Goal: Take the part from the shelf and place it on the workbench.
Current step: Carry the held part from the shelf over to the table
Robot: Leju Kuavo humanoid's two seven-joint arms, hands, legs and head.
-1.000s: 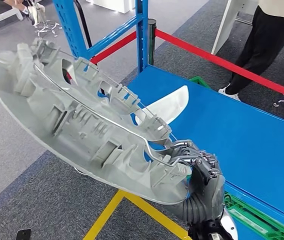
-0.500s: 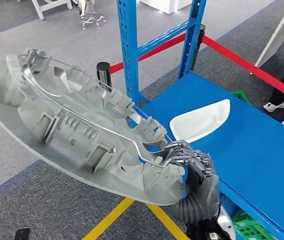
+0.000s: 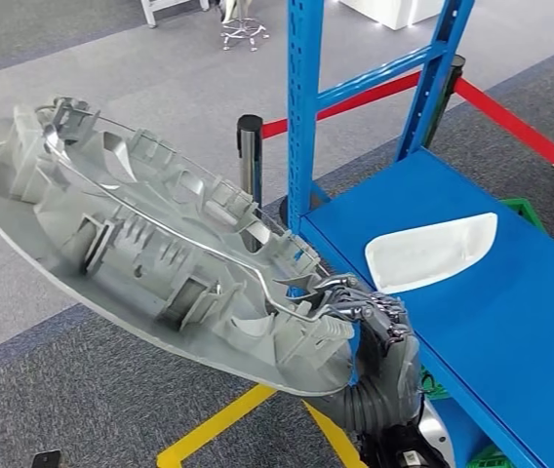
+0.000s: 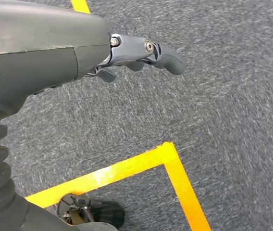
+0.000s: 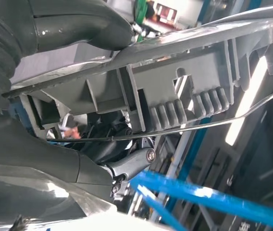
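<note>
Part (image 3: 149, 253) stays clenched in right hand (image 3: 377, 327); left hand (image 4: 135, 53) empty; view panned.

The part (image 3: 149, 253) is held out to the left of the bench (image 3: 509, 322) by the right hand (image 3: 377, 322), gripped at its near end. A shell (image 3: 428, 252) lies on the bench. Uprights (image 3: 303, 107) stand at the bench's far corner, with a post (image 3: 249, 156) just left of them.

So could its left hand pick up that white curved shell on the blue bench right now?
Probably not: the left hand hangs over the carpet, and the big grey ribbed part lies between it and the white shell.
</note>
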